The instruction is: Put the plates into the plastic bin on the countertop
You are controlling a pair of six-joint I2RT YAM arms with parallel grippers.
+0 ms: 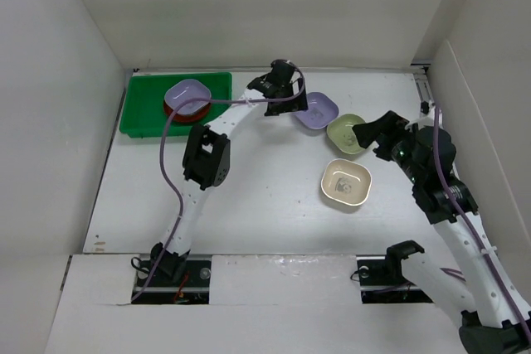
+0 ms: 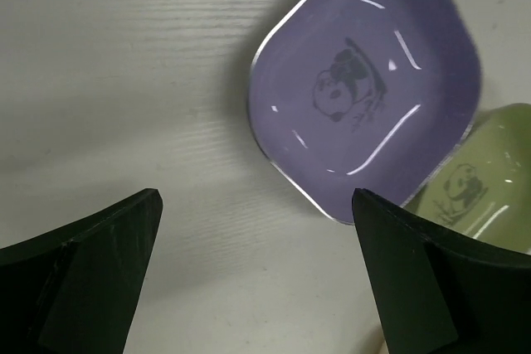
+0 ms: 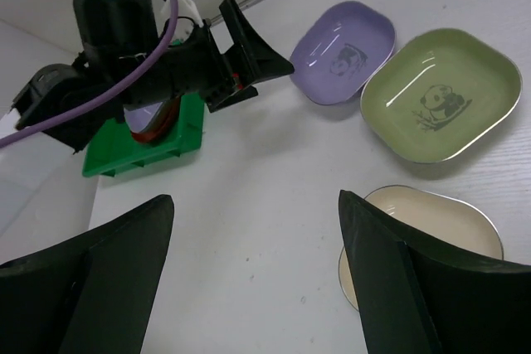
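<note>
Surface: plain white, and we start at the near edge, where both arm bases are bolted.
Cream plate: nearest dish to us, flat on the surface right of centre. The top view shows no other rim under its near edge.
Right end effector: fingers spread wide with nothing between them. It hangs high up just to the right of the dishes, and from above it sits at the right edge of the green one.
Pale green plate: just behind the cream one, upright on the surface, with a panda print in its well.
Lavender plate: next one back and to the left, also with a panda print. Its rim meets the pale green plate's rim, and from the left wrist it looks to lap over it.
Left end effector: wide apart and empty, above bare surface just left of the lavender plate. The top view has it between that plate and the bin.
Green plastic bin: far left corner of the surface, against the wall.
Second lavender plate: inside the bin, right half, on top of the stack.
Red-brown plate: under it in the bin, and we see only its rim.
</note>
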